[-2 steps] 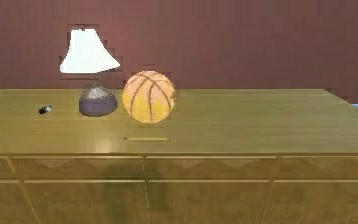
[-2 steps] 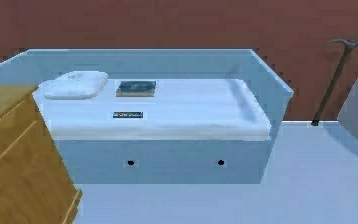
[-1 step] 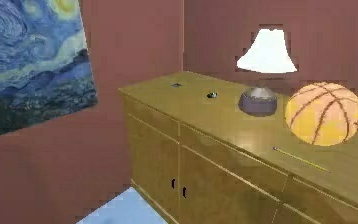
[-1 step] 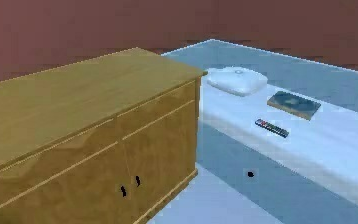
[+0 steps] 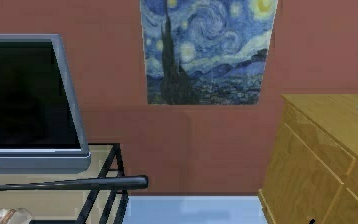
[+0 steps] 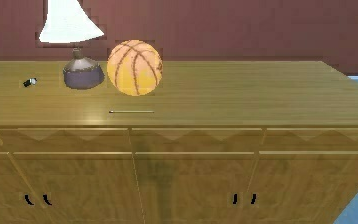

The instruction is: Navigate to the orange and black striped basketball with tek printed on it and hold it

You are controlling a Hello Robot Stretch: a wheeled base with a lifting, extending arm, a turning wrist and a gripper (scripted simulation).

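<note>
On the arm side view's left, your orange, black-lined basketball (image 6: 135, 67) sits on the wooden sideboard (image 6: 237, 100), just beside a lamp (image 6: 80, 62). A small dark object (image 6: 29, 82) lies farther left, and a thin stick (image 6: 132, 111) lies nearer the sideboard's front edge. Ahead are a screen (image 5: 27, 95) and a night-sky painting (image 5: 209, 50). You cannot tell the gripper's state.

lamp (image 6: 72, 40) shade cut by top edge. small dark item (image 6: 29, 82) on sideboard (image 6: 237, 95): too small to identify.
</note>
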